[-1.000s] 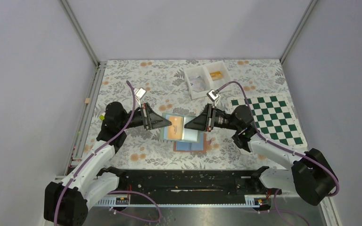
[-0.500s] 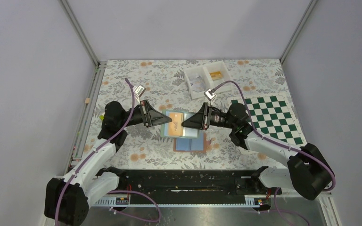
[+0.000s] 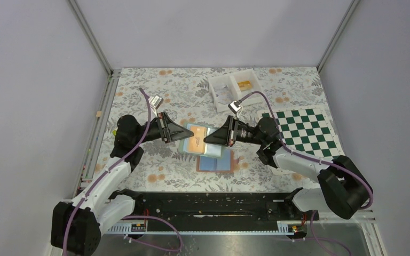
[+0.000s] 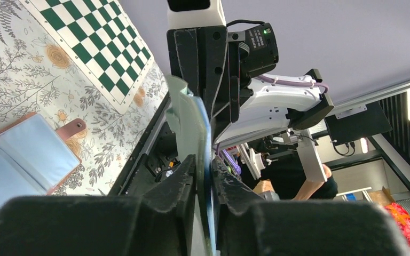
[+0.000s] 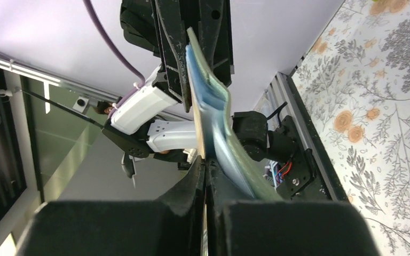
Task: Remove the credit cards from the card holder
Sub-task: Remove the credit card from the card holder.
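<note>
Above the table's middle, a light-blue pocket panel [image 3: 199,144] with an orange-tan credit card [image 3: 196,142] in it hangs between both grippers. My left gripper [image 3: 186,137] is slightly open around the panel's left edge [image 4: 184,106]; in the left wrist view the grey-green and blue sheet runs between its jaws [image 4: 205,165]. Facing it, my right gripper [image 3: 206,140] is shut on the card's thin tan edge [image 5: 198,133], beside the blue panel [image 5: 209,106]. The card holder [image 3: 216,164], tan-brown with light-blue inner panels, lies open on the table below [image 4: 26,160]. Whether the held panel joins it I cannot tell.
A white two-compartment tray [image 3: 235,88] stands at the back, right of centre. A green-and-white chessboard mat [image 3: 309,136] lies at the right, under the right arm's elbow. The floral tablecloth [image 3: 155,96] covers the table.
The right gripper has closed onto the card's edge and shifted left. The left gripper has barely moved.
</note>
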{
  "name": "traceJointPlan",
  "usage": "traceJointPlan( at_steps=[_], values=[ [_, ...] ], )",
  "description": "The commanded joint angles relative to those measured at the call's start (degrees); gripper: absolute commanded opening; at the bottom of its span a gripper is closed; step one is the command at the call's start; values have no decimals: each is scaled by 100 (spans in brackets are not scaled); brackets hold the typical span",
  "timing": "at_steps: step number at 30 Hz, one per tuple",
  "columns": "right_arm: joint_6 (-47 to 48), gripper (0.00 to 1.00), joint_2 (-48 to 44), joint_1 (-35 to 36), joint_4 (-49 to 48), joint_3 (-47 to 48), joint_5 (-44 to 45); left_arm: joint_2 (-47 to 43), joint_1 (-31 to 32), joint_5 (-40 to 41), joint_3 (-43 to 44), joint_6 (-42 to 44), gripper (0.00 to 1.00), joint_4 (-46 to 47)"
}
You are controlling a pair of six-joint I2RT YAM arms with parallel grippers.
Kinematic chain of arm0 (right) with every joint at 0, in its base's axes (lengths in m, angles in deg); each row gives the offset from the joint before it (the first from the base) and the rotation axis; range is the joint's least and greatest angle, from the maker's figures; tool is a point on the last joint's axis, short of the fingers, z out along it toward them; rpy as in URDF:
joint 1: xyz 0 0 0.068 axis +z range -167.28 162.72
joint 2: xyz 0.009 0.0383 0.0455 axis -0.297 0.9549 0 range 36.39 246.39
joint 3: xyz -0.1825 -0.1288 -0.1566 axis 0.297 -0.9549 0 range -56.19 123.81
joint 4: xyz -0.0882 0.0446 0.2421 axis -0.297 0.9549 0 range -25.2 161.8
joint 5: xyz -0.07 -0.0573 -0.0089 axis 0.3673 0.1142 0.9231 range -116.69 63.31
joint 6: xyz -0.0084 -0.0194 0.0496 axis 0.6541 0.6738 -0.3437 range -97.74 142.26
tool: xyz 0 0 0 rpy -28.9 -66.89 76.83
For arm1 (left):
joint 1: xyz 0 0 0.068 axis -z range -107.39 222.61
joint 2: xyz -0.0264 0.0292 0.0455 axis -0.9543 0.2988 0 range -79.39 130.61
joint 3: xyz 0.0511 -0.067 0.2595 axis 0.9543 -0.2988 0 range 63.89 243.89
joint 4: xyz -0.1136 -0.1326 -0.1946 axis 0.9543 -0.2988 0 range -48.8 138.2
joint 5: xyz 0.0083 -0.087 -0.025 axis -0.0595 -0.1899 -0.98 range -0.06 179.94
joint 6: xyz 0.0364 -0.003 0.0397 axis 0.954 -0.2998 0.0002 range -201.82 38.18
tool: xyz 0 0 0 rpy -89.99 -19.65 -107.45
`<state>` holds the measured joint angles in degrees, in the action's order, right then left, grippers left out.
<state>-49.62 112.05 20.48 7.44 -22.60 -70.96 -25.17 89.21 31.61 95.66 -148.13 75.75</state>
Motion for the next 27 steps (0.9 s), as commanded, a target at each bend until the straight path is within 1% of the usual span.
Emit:
traceJointPlan(
  at_steps=[1, 3, 6, 10, 13, 16, 17, 19, 20, 23, 26, 27],
  values=[
    [-256, 0, 83, 141, -1018, 59, 39, 3, 62, -115, 64, -25, 20, 269],
    [-218, 0, 45, 135, -967, -47, 171, -89, 54, -86, 80, 63, 25, 106],
    [-152, 0, 34, 124, -921, -160, 293, -235, 45, -2, 135, 271, 27, -233],
    [-309, 0, 95, 103, -1221, -253, 270, -270, 17, -9, 162, 280, 30, -337],
    [-332, 0, 55, 45, -1257, -339, 283, -306, -12, -4, 147, 236, 33, -290],
    [-348, 0, 28, 13, -1269, -375, 279, -333, -23, -5, 128, 153, 33, -181],
    [-345, 0, 8, 4, -1264, -375, 270, -328, -29, -7, 123, 138, 31, -177],
    [-345, 0, -34, -28, -1255, -405, 264, -312, -33, -39, 108, 100, 21, -127],
    [-349, 0, -60, -50, -1248, -427, 259, -306, -41, -55, 102, 69, 19, -87],
    [-379, 0, -153, -175, -1259, -518, 205, -315, -89, -79, 70, 30, 19, -48],
    [-389, 0, -259, -278, -1229, -606, 159, -328, -123, -81, 60, 30, 24, -67],
    [-384, 0, -283, -302, -1204, -618, 149, -321, -130, -86, 61, 28, 24, -61]
  ],
)
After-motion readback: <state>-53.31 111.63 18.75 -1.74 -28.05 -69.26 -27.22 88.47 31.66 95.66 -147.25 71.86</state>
